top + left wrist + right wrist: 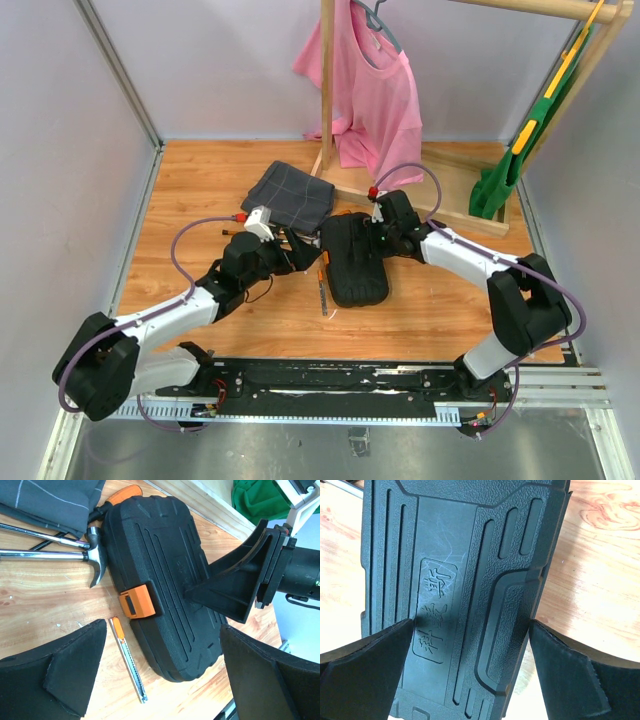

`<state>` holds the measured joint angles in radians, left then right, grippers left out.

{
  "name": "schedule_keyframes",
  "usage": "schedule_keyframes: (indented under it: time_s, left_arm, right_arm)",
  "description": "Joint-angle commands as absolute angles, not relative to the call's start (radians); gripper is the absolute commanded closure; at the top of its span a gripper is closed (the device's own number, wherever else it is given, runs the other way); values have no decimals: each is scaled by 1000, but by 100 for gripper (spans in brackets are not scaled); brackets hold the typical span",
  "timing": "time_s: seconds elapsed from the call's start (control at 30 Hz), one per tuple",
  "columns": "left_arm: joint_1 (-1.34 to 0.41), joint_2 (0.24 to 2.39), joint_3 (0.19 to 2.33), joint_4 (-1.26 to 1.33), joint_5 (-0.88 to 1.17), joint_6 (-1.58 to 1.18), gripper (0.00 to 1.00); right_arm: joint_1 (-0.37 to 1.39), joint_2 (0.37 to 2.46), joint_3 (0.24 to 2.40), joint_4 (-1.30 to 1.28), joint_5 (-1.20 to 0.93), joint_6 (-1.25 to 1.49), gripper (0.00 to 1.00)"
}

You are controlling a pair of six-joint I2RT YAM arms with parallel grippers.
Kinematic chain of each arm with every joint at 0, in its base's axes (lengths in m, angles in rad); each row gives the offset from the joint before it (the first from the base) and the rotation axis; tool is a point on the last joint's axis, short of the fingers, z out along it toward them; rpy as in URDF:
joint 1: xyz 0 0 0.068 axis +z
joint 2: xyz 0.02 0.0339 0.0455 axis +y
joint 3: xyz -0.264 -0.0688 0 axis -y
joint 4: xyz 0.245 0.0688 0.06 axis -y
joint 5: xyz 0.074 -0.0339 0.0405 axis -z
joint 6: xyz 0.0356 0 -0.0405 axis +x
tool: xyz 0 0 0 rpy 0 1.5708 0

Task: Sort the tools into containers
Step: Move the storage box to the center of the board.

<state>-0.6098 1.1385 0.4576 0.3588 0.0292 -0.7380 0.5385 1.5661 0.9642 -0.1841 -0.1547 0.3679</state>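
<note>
The left pincer [162, 630] stood wide open with nothing between its pads, hovering over the near long edge of the black tool case [355, 260], just by the orange clasp [137, 602]. The right pincer [470, 625] was spread just as wide and also held nothing. Its two pads hung low over the textured lid, and whether they touched it could not be told.

The case lay shut and flat on the wooden table [200, 190], between the two arms. Beside its clasp edge lay a slim tool with an orange end and a metal body [129, 660], close to the shell but apart from it. Beyond that, the steel-headed hammer [95, 560] lay against the case's corner, with bright metal shafts [40, 535] lying alongside the dark grey checked cloth [290, 192]. An orange handle [122, 495] showed between the cloth and the case's far end.
</note>
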Motion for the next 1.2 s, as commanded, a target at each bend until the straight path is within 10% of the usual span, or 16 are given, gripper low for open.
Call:
schedule_keyframes:
  time_s: [0.0,0.57,0.87,1.17]
  left_arm:
    - [-601,1151,444,405,53,-745,1]
    - [-601,1221,439,455,95,-766,7]
    - [-601,1224,456,435,93,-749,8]
    - [-601,1203,463,406,76,-728,8]
  right_arm:
    - [560,1593,967,-190,-137,379,0]
    - [389,1569,763,-42,-334,446,41]
    - [382,1458,765,-50,-297,425,0]
    - [453,1408,884,-151,-243,358,1]
